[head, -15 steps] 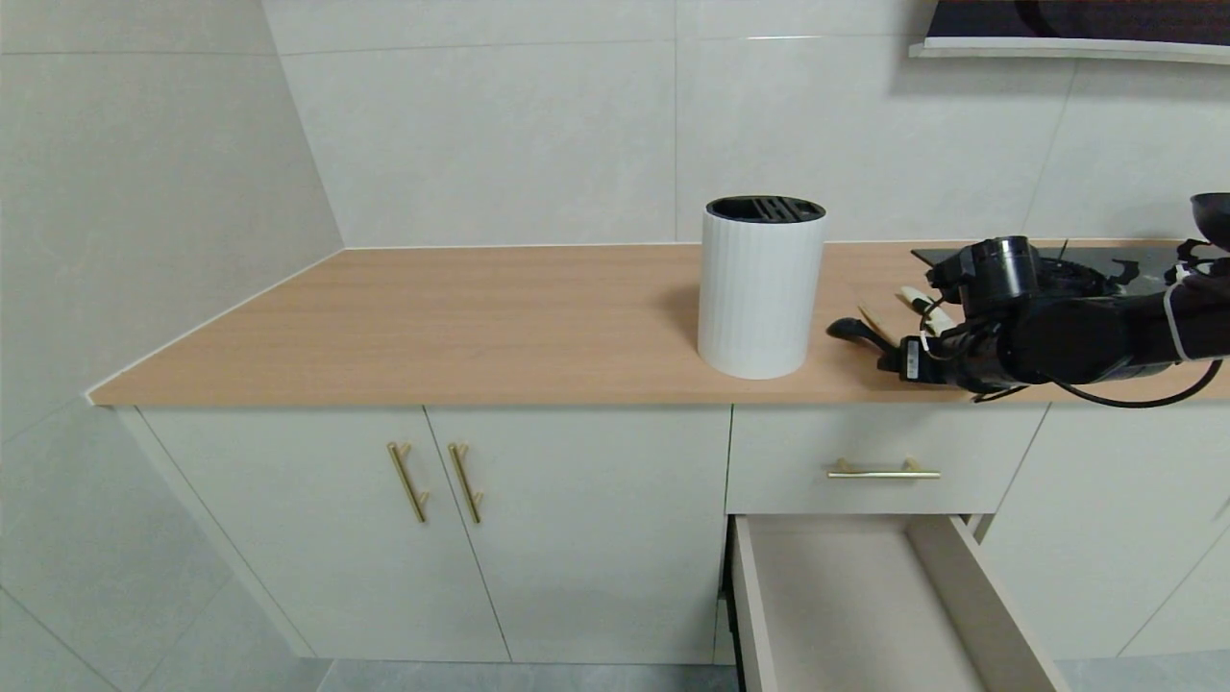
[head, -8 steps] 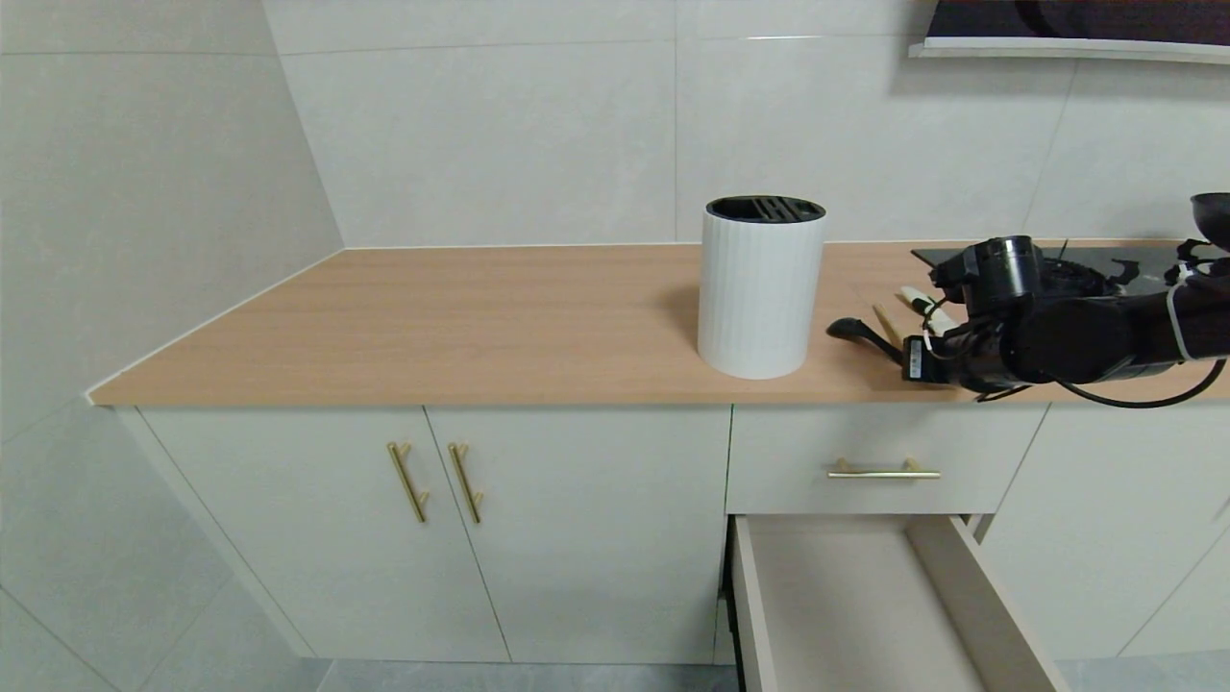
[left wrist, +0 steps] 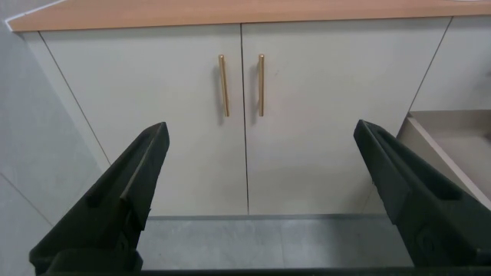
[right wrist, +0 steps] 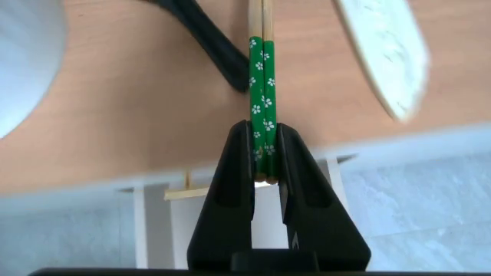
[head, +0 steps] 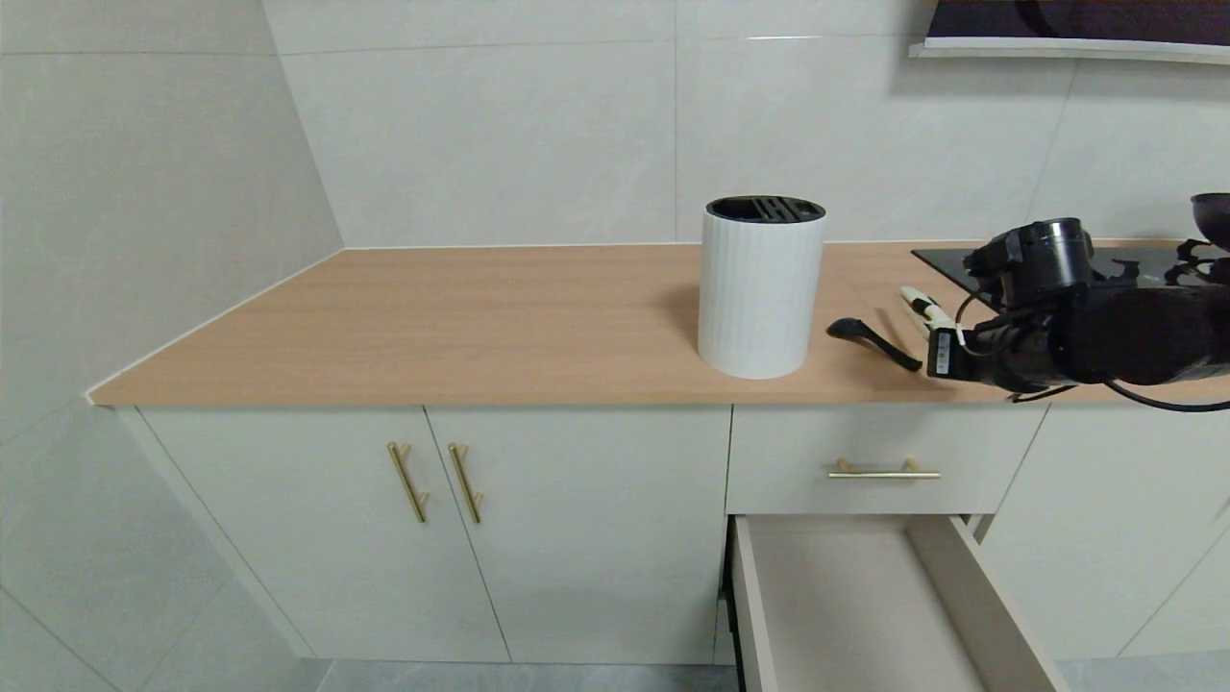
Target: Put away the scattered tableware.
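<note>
Chopsticks (right wrist: 261, 84), a pair with green ends dotted with white flowers, were pinched by those ends between the fingers of the right gripper (right wrist: 262, 142), which was clamped tight on them. The gripper sat just at the front edge of the wooden counter (head: 480, 327), and the sticks pointed away from it across the top towards the wall. From where I stood I could not tell whether their far tips rested on the wood.

A black spoon (right wrist: 203, 34) lay on the counter just beside them, its handle running up against the sticks; whether it touched them I could not make out. On the other side, a little apart, lay a white utensil (right wrist: 383, 54) with a faint pattern.

Past the black spoon, to the robot's left, a white ribbed holder (head: 761, 286) with a black slotted top stood upright. A black cooktop (head: 961, 261) was set into the counter behind the right arm. Below the counter edge a drawer (head: 759, 615) stood pulled open.

The left gripper (left wrist: 261, 134) hung low with its fingers spread wide and nothing between them, facing the pale cabinet doors (left wrist: 330, 115) with their gold bar handles.
</note>
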Motion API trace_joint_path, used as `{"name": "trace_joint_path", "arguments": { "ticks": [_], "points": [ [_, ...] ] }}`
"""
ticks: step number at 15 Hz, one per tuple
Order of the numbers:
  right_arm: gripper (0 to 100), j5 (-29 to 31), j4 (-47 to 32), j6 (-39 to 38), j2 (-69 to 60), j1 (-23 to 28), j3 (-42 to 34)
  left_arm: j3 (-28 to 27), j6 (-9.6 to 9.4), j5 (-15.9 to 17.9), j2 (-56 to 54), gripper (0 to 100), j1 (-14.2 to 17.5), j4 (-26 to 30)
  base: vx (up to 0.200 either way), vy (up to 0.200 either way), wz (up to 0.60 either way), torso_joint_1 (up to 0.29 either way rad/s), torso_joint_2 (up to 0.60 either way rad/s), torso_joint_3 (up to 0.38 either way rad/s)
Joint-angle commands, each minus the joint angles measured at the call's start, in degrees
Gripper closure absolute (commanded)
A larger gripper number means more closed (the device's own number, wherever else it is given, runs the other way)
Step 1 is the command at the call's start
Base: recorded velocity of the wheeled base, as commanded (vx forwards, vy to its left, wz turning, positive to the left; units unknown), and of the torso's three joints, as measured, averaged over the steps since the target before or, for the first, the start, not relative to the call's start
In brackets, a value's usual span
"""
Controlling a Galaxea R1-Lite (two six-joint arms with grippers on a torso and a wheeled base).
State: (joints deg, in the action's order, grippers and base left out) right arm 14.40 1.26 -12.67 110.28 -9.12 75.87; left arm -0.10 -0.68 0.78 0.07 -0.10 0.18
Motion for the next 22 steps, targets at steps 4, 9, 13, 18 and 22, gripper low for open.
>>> {"name": "trace_joint_path", "arguments": {
  "ticks": [4, 9, 13, 18, 22],
  "points": [
    [100, -2.88, -2.22, -0.61, -21.07, -0.99, -17.51, 0.01, -0.02, 0.01, 0.01, 0, 0.01, -0.01, 0.000, 0.000, 0.00, 0.000, 0.00, 0.000],
    [100, -12.64, -5.47, 2.29, -33.28, -2.22, -27.36, 0.01, -0.02, 0.01, 0.01, 0, 0.01, -0.01, 0.000, 0.000, 0.00, 0.000, 0.00, 0.000],
    [100, -14.48, -7.94, 5.11, -34.78, -6.17, -29.20, 0.01, -0.02, 0.01, 0.01, 0, 0.01, -0.01, 0.000, 0.000, 0.00, 0.000, 0.00, 0.000],
    [100, -15.36, -7.94, 5.37, -34.34, -9.69, -30.96, 0.01, -0.02, 0.01, 0.01, 0, 0.01, -0.01, 0.000, 0.000, 0.00, 0.000, 0.00, 0.000],
    [100, -15.45, -7.94, 5.37, -33.81, -11.01, -31.58, 0.01, -0.02, 0.01, 0.01, 0, 0.01, -0.01, 0.000, 0.000, 0.00, 0.000, 0.00, 0.000]
  ]
}}
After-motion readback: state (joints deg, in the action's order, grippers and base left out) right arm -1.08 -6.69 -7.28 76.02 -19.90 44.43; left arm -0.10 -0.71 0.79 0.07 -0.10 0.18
